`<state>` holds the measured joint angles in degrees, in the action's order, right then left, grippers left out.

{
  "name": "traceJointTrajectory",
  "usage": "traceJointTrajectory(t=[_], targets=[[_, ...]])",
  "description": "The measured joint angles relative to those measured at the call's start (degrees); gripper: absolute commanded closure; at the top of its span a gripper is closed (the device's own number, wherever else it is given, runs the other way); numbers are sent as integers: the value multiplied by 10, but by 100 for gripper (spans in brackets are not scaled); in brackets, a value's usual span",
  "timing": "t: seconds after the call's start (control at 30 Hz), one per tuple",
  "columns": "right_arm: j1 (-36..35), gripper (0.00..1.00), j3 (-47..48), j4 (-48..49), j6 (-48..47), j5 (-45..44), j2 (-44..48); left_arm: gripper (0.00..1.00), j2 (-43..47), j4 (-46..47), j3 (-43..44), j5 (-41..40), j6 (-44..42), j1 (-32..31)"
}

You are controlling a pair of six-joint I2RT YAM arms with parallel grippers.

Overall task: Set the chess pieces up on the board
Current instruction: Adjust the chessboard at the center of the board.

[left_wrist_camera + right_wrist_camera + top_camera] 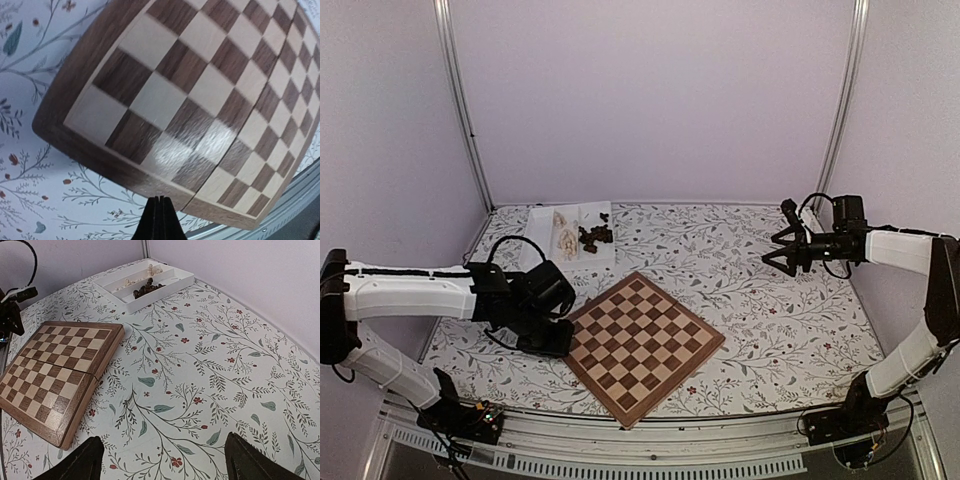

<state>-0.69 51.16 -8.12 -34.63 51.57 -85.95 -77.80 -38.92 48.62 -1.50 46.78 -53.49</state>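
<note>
The board [645, 345] lies flat on the tabletop [770, 320], turned so that one corner points at the arm bases. It is square, so it has no long axis, but a seam crosses it from edge to edge. No squares carry anything, so by my judgement the setting-up has not begun.

The pieces [582, 237] all sit in the white tray [542, 222] at the far left of the tabletop, well apart from the board. The cream ones are in the left compartment and the dark ones in the right. They lie heaped, and at this size I cannot tell which way any one of them points.

The left fingers [159, 220] are pressed together with nothing between them. They hang low, just beside the board's left corner. The right fingers [80, 462] are spread wide and hold nothing, raised over the far right of the tabletop.

The coming pick turns on where the tray lies. It is beyond the left fingers, away from the bases and slightly right. From the right fingers it is across the whole tabletop. The left arm is much nearer, but its fingers would have to part before taking a piece. The tray's divider runs away from the bases.
</note>
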Motion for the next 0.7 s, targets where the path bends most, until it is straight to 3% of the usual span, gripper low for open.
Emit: traceJointTrajectory(t=[0.23,0.43,0.7], targets=[[0,14,0,-12,-2,9,0,100,-7,-38,-52,20,40,-8],[0,15,2,-16,-1,11,0,100,-83,-13,-47,35,29,-9],[0,15,3,-20,-1,12,-1,100,-183,9,52,26,-23,-10]])
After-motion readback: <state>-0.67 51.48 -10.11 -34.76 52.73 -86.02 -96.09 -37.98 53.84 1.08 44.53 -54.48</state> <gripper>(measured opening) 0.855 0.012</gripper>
